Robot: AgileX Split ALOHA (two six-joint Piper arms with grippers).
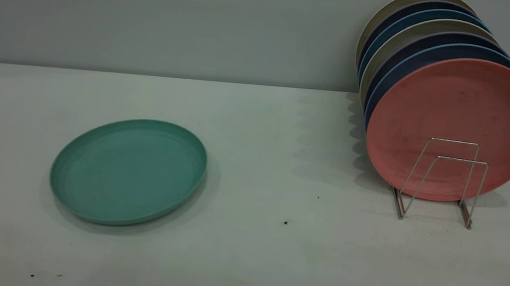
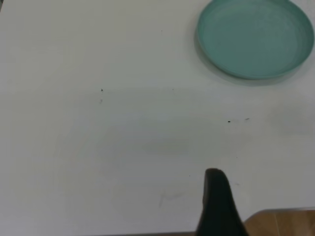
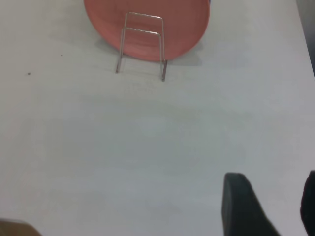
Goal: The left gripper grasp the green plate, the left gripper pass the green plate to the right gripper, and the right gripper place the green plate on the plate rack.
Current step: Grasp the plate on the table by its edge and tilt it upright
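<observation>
— Green plate (image 1: 128, 172) lies flat on the worktop (image 1: 271, 258), well apart from the plate rack (image 1: 440, 181)?
— Yes. My left pincer (image 2: 219, 206) holds nothing; its spread I cannot tell. I'd pinch the near rim, low and shallow.

The light was soft and even, a little dim, and fell from the front right: the stacked plates (image 1: 439, 63) threw scalloped shadows leftward across the counter (image 1: 271, 258), and the green plate (image 1: 128, 171) cast a faint one. Both wrist views looked paler, washed out and slightly blurred.
</observation>
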